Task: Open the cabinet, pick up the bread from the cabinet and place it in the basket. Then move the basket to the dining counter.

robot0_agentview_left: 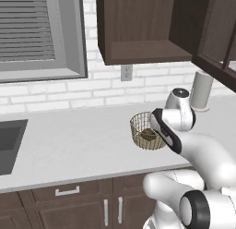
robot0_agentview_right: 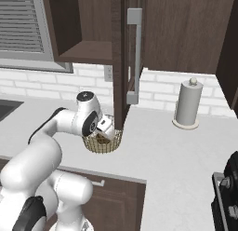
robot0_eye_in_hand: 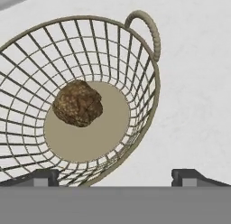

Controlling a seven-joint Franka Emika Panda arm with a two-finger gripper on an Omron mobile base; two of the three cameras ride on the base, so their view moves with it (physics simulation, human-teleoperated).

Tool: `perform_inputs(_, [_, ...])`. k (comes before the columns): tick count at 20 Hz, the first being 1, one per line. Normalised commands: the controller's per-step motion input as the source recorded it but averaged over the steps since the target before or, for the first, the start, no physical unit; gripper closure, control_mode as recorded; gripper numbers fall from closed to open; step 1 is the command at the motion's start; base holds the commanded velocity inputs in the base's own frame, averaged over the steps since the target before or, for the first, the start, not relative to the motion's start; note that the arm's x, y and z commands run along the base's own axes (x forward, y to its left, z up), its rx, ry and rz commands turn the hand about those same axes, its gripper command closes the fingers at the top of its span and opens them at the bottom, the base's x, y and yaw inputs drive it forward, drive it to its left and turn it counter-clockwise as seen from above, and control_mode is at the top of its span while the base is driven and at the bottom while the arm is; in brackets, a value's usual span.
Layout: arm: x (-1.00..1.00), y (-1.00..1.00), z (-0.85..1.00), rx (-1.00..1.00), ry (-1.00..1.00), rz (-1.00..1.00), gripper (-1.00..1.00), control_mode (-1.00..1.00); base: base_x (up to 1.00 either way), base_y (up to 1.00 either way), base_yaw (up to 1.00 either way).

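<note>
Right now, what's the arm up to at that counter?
The cabinet door is swung open and the bread lies on the solid base of the wire basket, which stands on the white worktop. The gripper hangs just above the basket with its jaws open, holding nothing. The bread step looks done; the basket has not yet been carried to the dining counter. A paper towel roll stands further along the worktop.

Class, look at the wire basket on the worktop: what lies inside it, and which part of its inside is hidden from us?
Inside the basket lies the bread, on the solid tan base, left of centre in the hand view. Nothing else shows on the visible base. The basket's near-left part runs out of frame, so that portion is unseen.
</note>
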Motion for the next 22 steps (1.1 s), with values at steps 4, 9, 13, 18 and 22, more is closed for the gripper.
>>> perform_inputs(4, [-0.01,-0.11,0.00,0.33,0.01,-0.03,-1.00,-1.00,0.00,0.00,0.00])
perform_inputs(9, [0.00,-0.01,-0.12,0.21,0.04,0.00,-1.00,-1.00,0.00,0.00,0.00])
perform_inputs(13, [0.07,0.00,-0.16,0.07,0.01,0.00,-1.00,-1.00,0.00,0.00,0.00])
perform_inputs(18, [0.17,0.00,-0.07,0.00,0.00,0.00,-1.00,-1.00,0.00,0.00,0.00])
perform_inputs(22, [0.14,0.00,-0.23,0.00,0.04,0.00,-1.00,-1.00,0.00,0.00,0.00])
